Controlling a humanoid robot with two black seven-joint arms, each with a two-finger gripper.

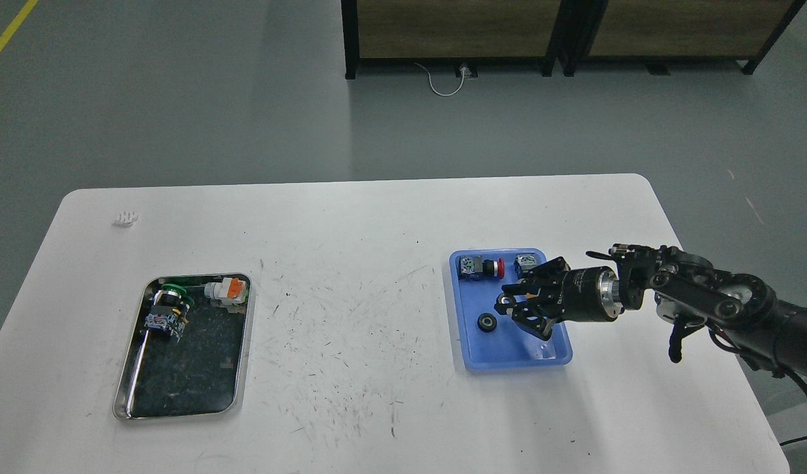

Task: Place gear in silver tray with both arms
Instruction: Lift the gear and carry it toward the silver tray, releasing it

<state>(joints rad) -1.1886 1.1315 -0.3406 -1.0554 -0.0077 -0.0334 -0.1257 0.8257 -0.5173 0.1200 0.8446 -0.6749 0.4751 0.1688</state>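
Our right gripper (512, 304) hung mostly closed and empty over the blue tray (472, 355), the gear (487, 322) just left of it, the silver tray (240, 355) well apart.

the silver tray (132, 388) is shiny metal with a dark mirror-like base; the blue tray (472, 352) smooth plastic; the white worktop (351, 368) matt, scuffed.

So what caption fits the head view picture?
Right gripper hovers mostly closed over the blue tray near a small black gear; silver tray waits left.
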